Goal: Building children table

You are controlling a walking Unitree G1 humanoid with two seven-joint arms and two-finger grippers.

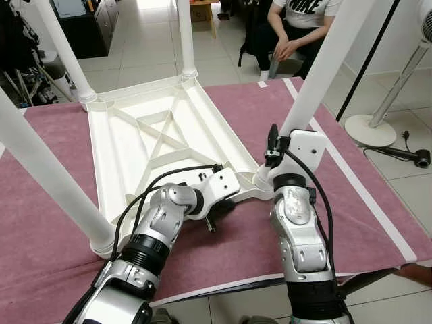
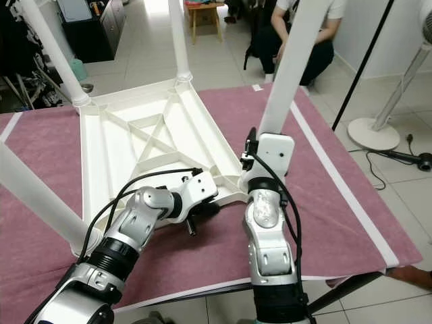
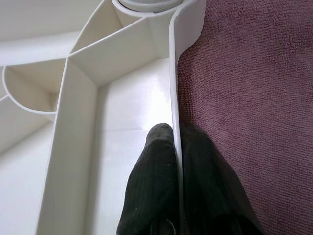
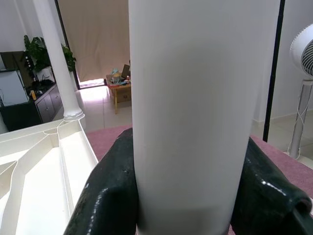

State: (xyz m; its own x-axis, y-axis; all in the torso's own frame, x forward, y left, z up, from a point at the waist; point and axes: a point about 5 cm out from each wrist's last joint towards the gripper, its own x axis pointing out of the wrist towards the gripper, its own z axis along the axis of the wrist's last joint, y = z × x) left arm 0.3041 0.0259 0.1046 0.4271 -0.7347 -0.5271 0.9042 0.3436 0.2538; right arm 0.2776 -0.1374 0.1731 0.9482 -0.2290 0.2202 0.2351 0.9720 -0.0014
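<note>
Fourth leg going into the upturned table

The white tabletop (image 1: 169, 135) lies inverted on the maroon-covered bench (image 1: 378, 202); the right gripper (image 4: 188, 196) clamps the near-right leg (image 1: 324, 74), the left gripper (image 3: 176, 171) pinches the rim. A tilted leg could jam or pop out.

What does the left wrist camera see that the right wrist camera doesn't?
Left wrist view: the left pincer shut on the tabletop's thin rim, one black finger on each side, up close.

Right wrist view: the right pincer squeezing a fat white table leg, plus another leg, a fan and a small wooden table far back.

Both: the upside-down white tabletop lying on the purple cloth.
</note>
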